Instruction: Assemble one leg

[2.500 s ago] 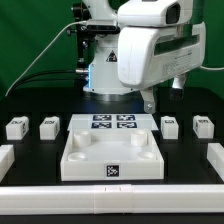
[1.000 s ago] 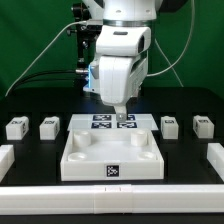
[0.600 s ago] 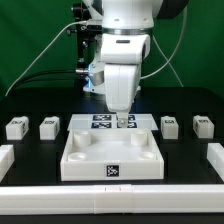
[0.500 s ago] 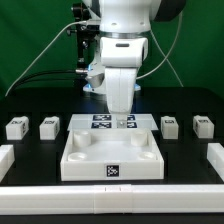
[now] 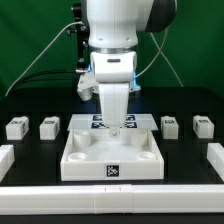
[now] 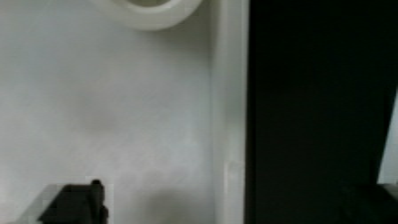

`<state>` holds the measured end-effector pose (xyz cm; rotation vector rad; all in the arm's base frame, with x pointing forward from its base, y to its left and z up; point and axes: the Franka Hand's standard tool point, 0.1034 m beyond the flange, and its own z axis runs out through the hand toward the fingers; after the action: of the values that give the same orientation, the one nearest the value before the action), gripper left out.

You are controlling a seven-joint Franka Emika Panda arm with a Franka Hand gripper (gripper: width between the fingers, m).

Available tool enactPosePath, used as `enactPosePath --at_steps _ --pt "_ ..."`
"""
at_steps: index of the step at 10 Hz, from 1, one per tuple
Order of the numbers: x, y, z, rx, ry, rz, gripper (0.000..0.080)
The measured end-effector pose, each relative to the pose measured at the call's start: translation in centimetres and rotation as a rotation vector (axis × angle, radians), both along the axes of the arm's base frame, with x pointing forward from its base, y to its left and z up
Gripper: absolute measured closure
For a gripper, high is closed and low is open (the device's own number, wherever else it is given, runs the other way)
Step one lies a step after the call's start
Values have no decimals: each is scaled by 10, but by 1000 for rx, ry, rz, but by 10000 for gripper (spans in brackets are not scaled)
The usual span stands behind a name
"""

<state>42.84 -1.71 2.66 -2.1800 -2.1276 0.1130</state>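
Tool (image 5: 115,129) has swung in from the exterior view's right to above the tray (image 5: 80,160); its jaws are open. All four legs (image 5: 170,125) rest untouched on the tabletop (image 5: 30,105).

A white square tray (image 5: 90,168) lies on the black table (image 5: 35,150), just beside the marker board (image 5: 95,123).

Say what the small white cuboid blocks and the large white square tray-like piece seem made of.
The small white cuboid blocks: probably rigid plastic, matt; even white, sharp edges, no glare. Their black-and-white tags look like printed stickers. The large white square tray-like piece: seemingly the same matt plastic, with moulded rims and sockets; resolution leaves it open.
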Motion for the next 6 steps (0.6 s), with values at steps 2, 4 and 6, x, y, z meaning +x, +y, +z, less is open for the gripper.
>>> enactPosePath --at_steps 2,4,6 --pt "0 1 -6 0 8 10 150" --pt "0 1 -6 -1 8 10 150" --pt "-4 0 -11 2 21 6 150"
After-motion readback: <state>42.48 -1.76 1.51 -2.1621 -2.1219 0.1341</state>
